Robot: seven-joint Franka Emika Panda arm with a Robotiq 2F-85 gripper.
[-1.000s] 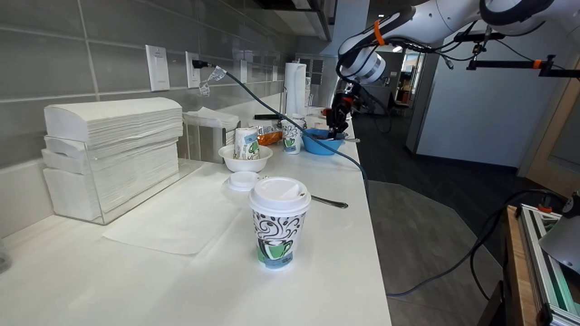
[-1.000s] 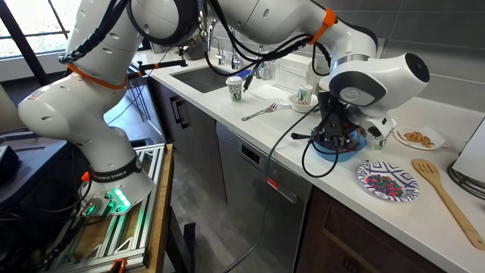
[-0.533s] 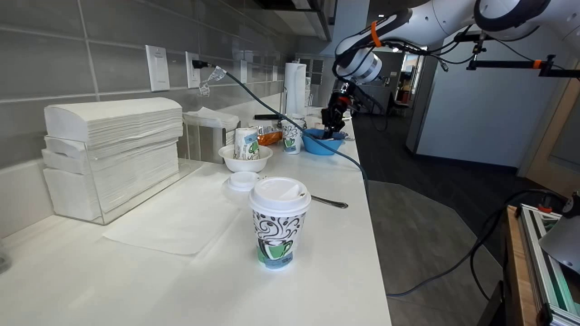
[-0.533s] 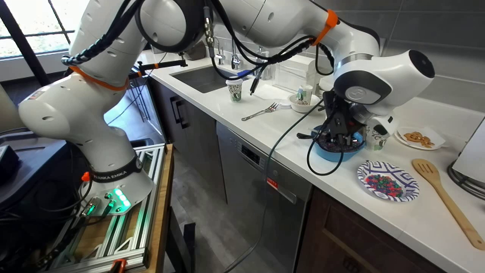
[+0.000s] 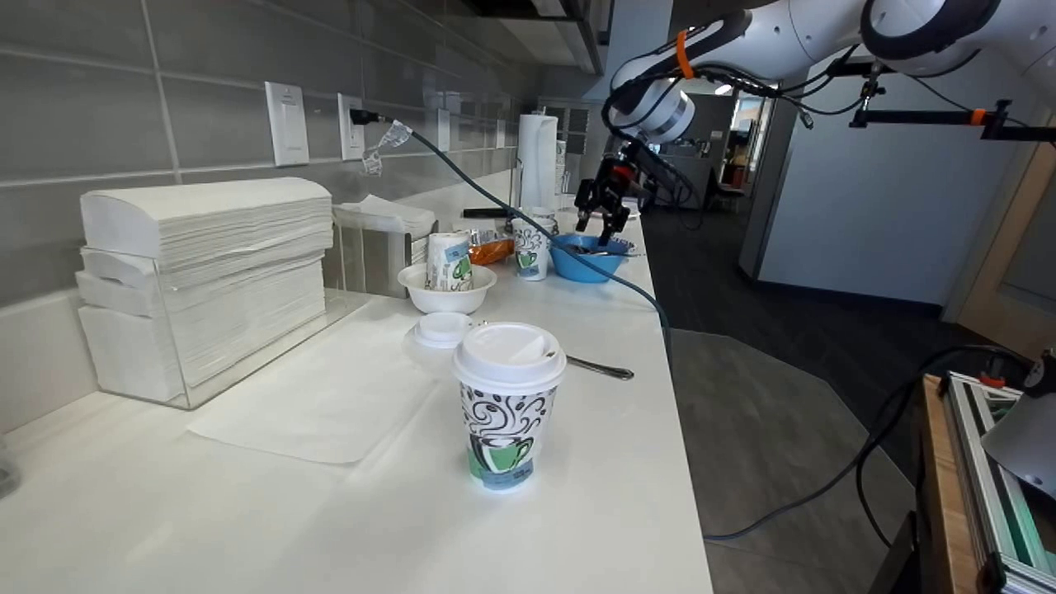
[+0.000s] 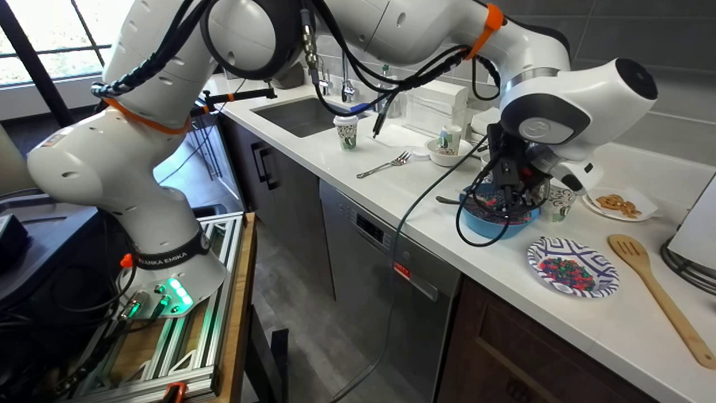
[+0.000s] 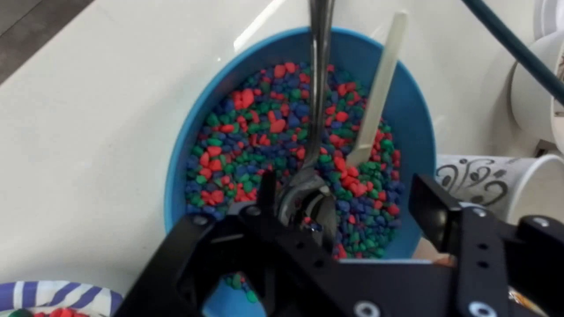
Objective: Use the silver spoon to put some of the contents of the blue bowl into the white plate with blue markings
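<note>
In the wrist view the blue bowl [image 7: 416, 119] is filled with red, green and blue pebbles [image 7: 238, 145]. The silver spoon [image 7: 318, 88] rests in it, its handle across the rim and its scoop down among the pebbles. My gripper [image 7: 350, 200] is open over the bowl. One finger stands close beside the spoon's scoop, the other is far off near the bowl's opposite wall, so nothing is gripped. Whether the near finger touches the spoon I cannot tell. The white plate with blue markings [image 6: 596, 258] sits nearby, with pebbles on it, its edge also showing in the wrist view.
A pale plastic utensil [image 7: 379, 92] leans in the bowl. A patterned paper cup [image 7: 476, 180] is right beside the bowl. Around lie a fork [image 6: 386, 165], a wooden spatula [image 6: 660, 285] and a dish of snacks [image 6: 618, 206]. A dark cable [image 6: 430, 196] crosses the counter's front edge.
The fingers, together in the bowl a second ago, have spread apart. The wrist has shifted away from the robot base and risen slightly. The spoon stays in the bowl, out of my grip.
</note>
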